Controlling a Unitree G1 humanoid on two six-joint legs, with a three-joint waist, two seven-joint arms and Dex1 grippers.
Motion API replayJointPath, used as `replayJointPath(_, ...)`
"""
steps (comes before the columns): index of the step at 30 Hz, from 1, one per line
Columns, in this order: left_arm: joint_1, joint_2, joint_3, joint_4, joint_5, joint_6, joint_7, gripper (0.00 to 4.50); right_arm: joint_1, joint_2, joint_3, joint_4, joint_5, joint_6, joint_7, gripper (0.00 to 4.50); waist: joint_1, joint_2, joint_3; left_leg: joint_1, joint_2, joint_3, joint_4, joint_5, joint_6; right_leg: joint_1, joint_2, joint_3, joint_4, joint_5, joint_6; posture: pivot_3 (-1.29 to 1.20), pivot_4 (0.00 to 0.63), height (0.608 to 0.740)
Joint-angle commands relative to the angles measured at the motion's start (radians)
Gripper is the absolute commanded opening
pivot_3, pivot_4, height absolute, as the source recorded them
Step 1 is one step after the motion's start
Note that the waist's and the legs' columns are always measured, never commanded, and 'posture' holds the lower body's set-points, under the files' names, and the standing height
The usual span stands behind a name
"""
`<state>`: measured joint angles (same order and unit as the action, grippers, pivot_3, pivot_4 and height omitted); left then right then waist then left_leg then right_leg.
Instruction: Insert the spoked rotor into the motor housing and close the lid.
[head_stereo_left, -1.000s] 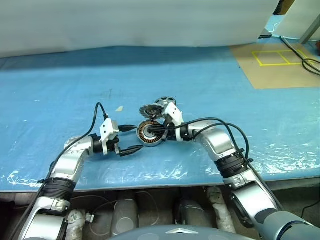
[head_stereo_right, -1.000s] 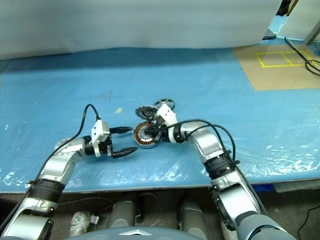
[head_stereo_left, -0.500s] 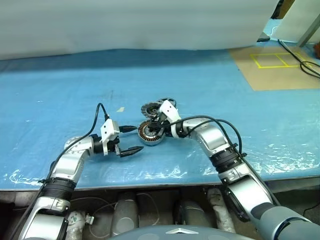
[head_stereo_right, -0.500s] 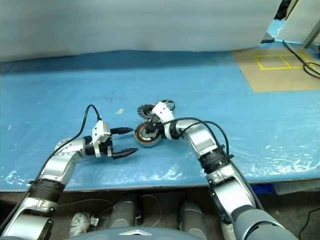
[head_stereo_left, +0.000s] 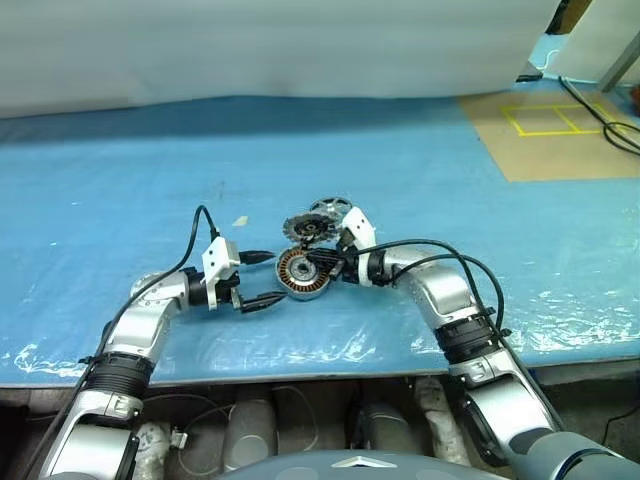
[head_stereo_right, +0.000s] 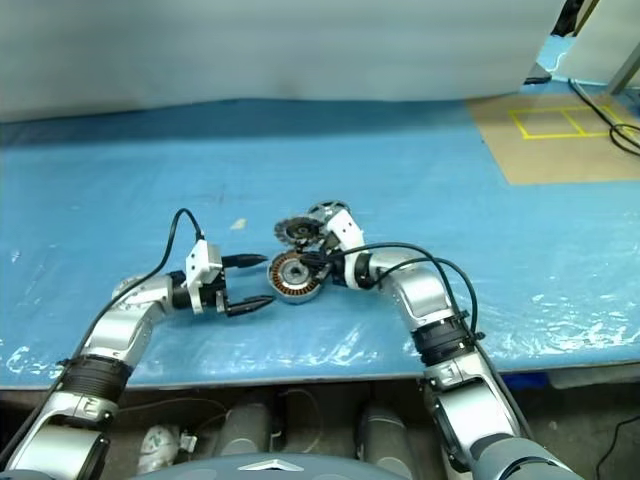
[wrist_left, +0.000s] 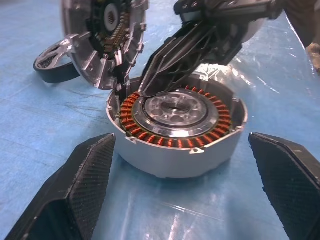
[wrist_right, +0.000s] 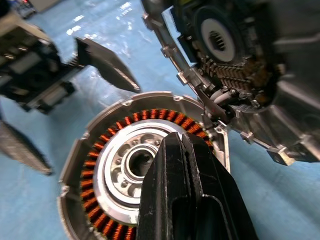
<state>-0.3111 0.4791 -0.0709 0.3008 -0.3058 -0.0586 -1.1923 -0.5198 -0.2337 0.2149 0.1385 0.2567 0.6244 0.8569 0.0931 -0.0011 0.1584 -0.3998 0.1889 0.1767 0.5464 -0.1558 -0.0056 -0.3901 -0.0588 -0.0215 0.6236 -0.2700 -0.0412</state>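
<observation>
Motor housing (head_stereo_left: 303, 273) on blue tabletop (head_stereo_left: 120, 200). Left tool (head_stereo_left: 262, 277) wide, flanking it. Right tool (wrist_left: 150, 82) pinched closed, empty, tips over windings; spoked rotor (head_stereo_left: 330, 209) behind.

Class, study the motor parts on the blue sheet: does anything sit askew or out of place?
Yes. The lid is tipped up on edge against the motor housing instead of lying flat, and the spoked rotor lies on the blue sheet behind them, not inside the housing.
</observation>
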Motion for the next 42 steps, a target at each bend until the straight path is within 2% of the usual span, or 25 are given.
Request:
replayJointPath(1,-0.008,0.002,0.008,-0.006,-0.001,-0.024,-0.006,4.5,0.001,-0.02,-0.006,-0.071,0.033,-0.003,0.032,0.03,0.0,0.0,0.0,-0.005,0.0,-0.001,0.001,0.0,0.0,-0.005,0.001,-0.001,0.001,0.0,0.0,0.0,0.15,0.74)
replayJointPath(8,-0.004,0.003,0.006,-0.01,-0.002,-0.023,-0.008,4.5,-0.016,-0.022,0.019,-0.082,0.053,-0.006,0.076,0.03,0.0,0.0,0.0,-0.005,0.001,-0.001,0.002,-0.001,-0.001,-0.004,0.001,-0.002,0.002,0.0,0.0,0.0,0.15,0.74)
replayJointPath(12,-0.003,0.004,0.007,-0.012,-0.002,-0.021,-0.008,4.5,-0.056,-0.021,0.089,0.005,-0.018,-0.034,0.079,0.03,-0.001,0.0,0.0,-0.004,0.001,-0.001,0.003,-0.001,-0.001,-0.002,0.001,-0.002,0.001,0.0,0.0,0.0,0.15,0.74)
replayJointPath(22,0.018,0.01,0.013,-0.036,-0.005,-0.015,0.002,4.5,-0.076,-0.004,0.163,0.119,-0.107,-0.108,0.072,0.03,-0.002,0.0,0.0,-0.002,0.002,-0.001,0.004,-0.001,-0.001,0.0,0.001,-0.002,0.002,0.0,0.0,0.0,0.15,0.74)
replayJointPath(31,0.021,0.012,0.013,-0.032,-0.005,-0.019,0.007,4.5,-0.07,-0.059,0.291,0.191,-0.283,-0.269,0.054,0.03,-0.001,0.0,0.0,0.009,0.002,-0.001,0.004,-0.001,-0.001,0.009,0.0,-0.001,0.001,-0.003,-0.005,0.0,0.15,0.74)
replayJointPath(35,0.018,0.011,0.012,-0.027,-0.005,-0.02,0.006,4.5,-0.035,-0.124,0.395,0.24,-0.426,-0.446,0.034,0.03,0.0,0.0,-0.001,0.023,0.001,0.0,0.001,-0.001,-0.001,0.022,-0.001,0.0,-0.003,-0.003,-0.005,0.0,0.15,0.74)
replayJointPath(38,0.015,0.013,0.012,-0.022,-0.003,-0.023,0.003,4.5,-0.016,-0.086,0.337,0.273,-0.36,-0.385,0.038,0.03,0.002,0.0,-0.001,0.033,0.001,0.0,-0.002,-0.004,0.002,0.031,-0.002,0.001,-0.005,-0.004,-0.004,0.0,0.15,0.74)
replayJointPath(42,0.011,0.011,0.012,-0.02,-0.003,-0.023,0.005,4.5,-0.026,-0.05,0.238,0.323,-0.287,-0.308,0.032,0.03,0.001,-0.001,-0.004,0.036,0.0,0.0,-0.004,-0.004,0.003,0.031,-0.002,0.003,-0.005,-0.005,-0.003,0.0,0.15,0.74)
